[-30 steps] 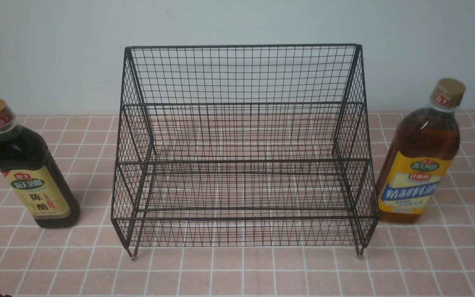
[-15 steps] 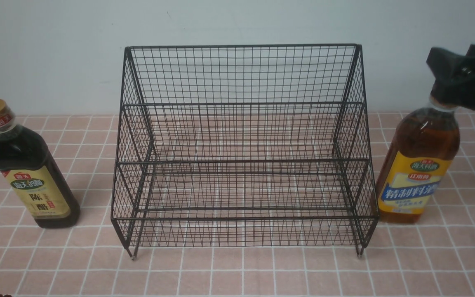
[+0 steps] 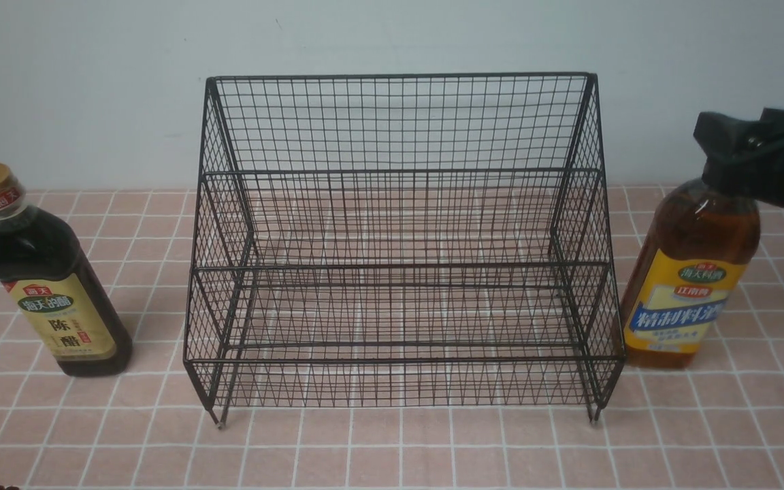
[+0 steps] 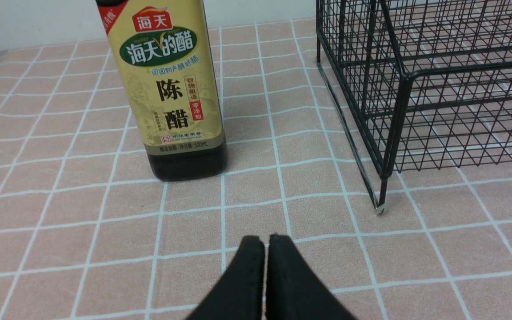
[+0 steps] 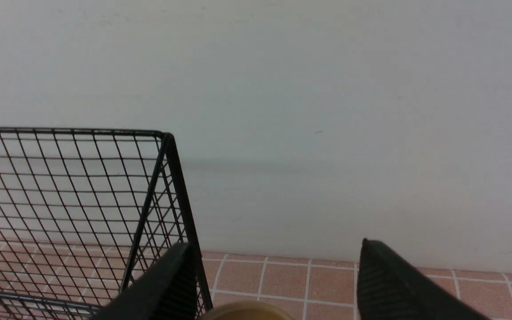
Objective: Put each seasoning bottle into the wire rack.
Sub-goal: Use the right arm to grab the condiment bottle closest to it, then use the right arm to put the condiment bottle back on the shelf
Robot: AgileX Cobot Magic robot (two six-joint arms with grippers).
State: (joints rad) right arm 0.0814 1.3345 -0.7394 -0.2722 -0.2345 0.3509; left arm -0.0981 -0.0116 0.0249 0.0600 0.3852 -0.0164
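Toward the right edge of the counter [image 3: 501, 449], in the front view, the amber bottle [image 3: 695, 272] stands beside the wire rack [image 3: 402, 265], and the right tool [image 3: 732, 163] is at its neck, probably to lift it in. Near the left edge waits the dark bottle [image 3: 58, 292], outside the rack too. In the left wrist view, the left tool [image 4: 267, 242] is closed, empty, likely idle. In the right wrist view, the right tool's fingers spread wide around the gold cap [image 5: 247, 311], ungripped. Count: two bottles, one rack, two tools.
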